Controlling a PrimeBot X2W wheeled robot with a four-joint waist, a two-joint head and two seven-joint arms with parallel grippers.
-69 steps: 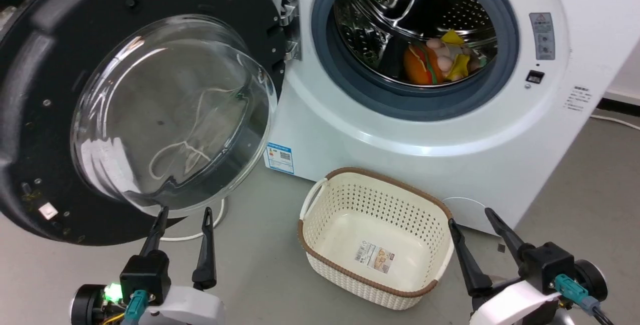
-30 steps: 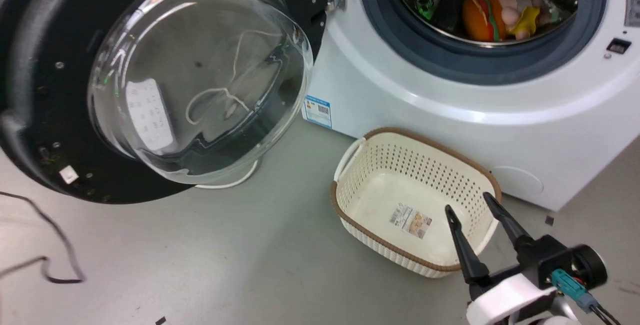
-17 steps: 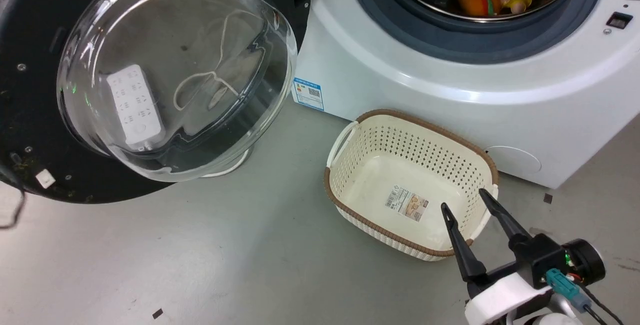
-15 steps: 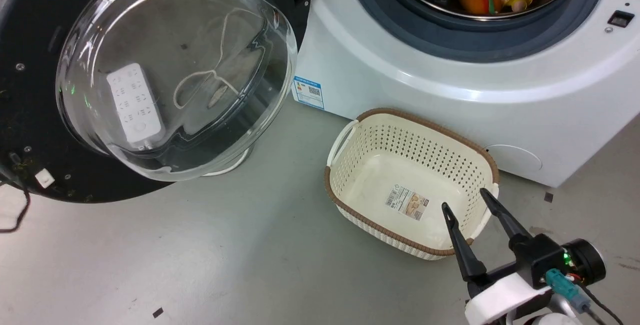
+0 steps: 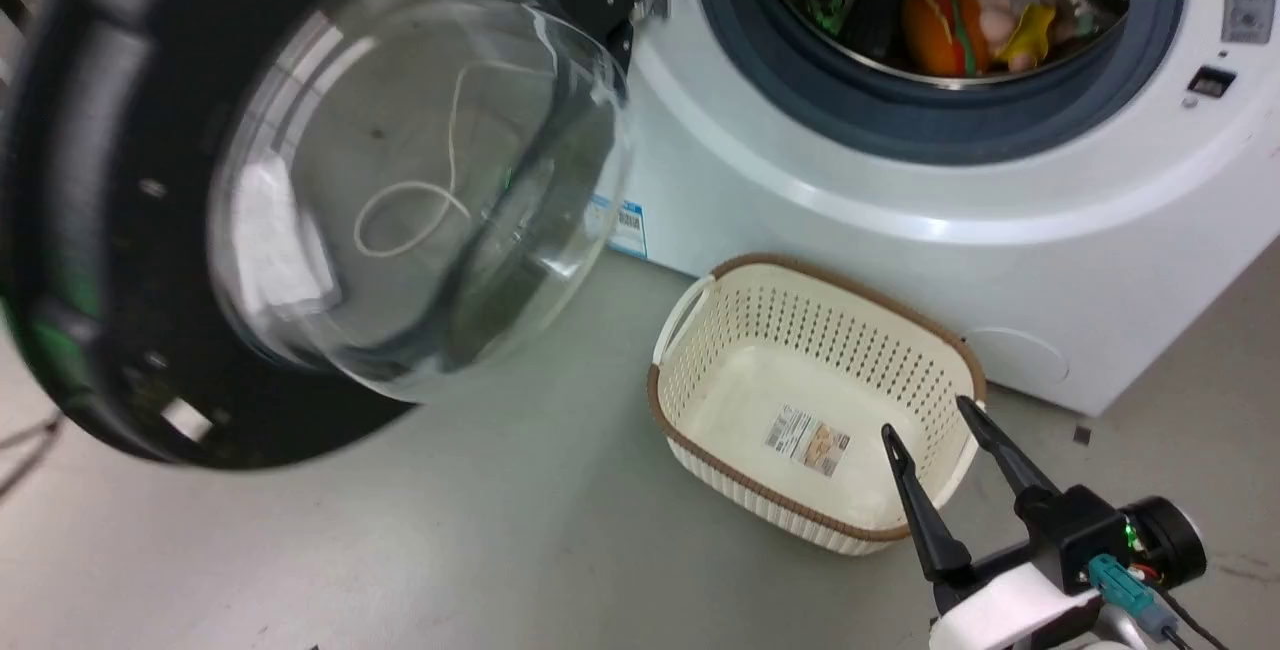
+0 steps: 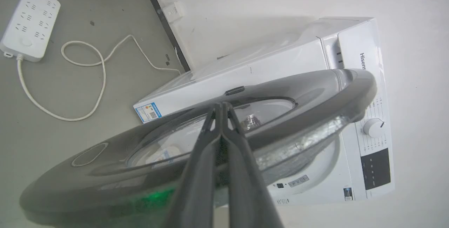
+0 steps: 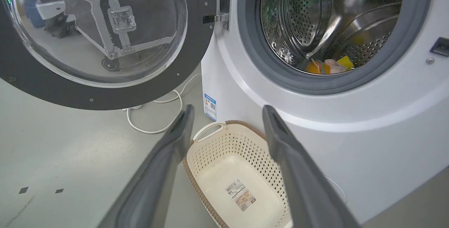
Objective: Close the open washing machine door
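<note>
The washing machine door [image 5: 100, 230] stands open at the left, black-rimmed, its clear glass bowl [image 5: 420, 170] bulging toward me and its hinge [image 7: 221, 3] on the machine's front. In the left wrist view my left gripper [image 6: 221, 106] is shut, fingertips together against the door's [image 6: 298, 91] glossy outer face just below a small notch in the rim. Low at the right, my right gripper [image 5: 923, 415] is open and empty over the near right corner of a basket. The right wrist view looks past its fingers [image 7: 228, 107] at the basket.
The grey-ringed steel drum opening [image 5: 940, 120] holds colourful soft toys [image 5: 935, 25]. A cream perforated basket [image 5: 830, 330] sits on the floor before the machine. Behind the door lie a white power strip [image 6: 29, 22] and its looped cable [image 6: 101, 66].
The door has swung partway toward the machine, its glass bowl now turned more to the right. The head camera has shifted. My right gripper stays open by the basket.
</note>
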